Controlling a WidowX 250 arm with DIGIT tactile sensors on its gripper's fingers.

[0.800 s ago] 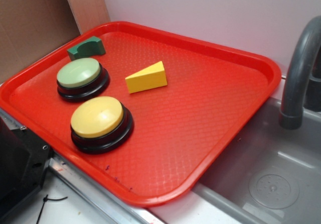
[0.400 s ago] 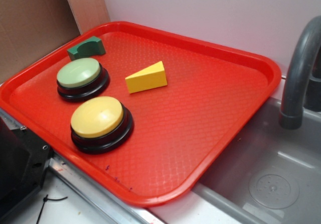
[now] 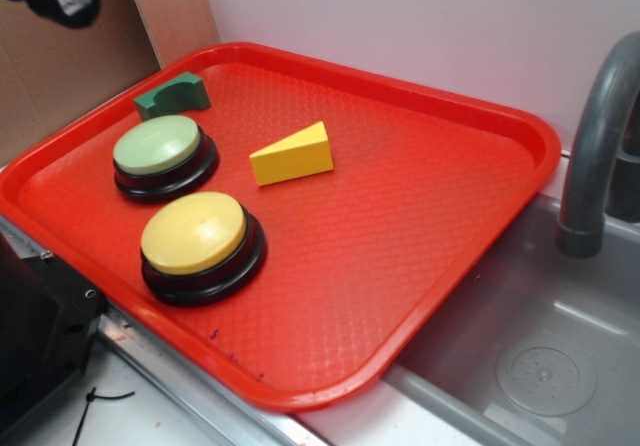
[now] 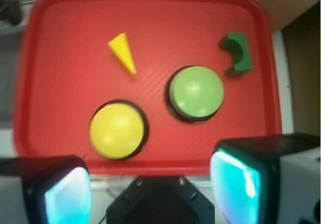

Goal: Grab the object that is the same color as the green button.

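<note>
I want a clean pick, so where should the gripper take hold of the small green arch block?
Probably from above, pinching the green arch block across its flat faces at the solid back, since the cutout side curves. It lies apart from the green button, near the tray's corner.

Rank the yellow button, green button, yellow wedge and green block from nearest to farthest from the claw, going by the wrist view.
1. Yellow button: just ahead of the open claw, slightly left in the picture.
2. Green button: further ahead, to the right.
3 and 4. Yellow wedge, far left, and green block, far right: too close to call.
</note>
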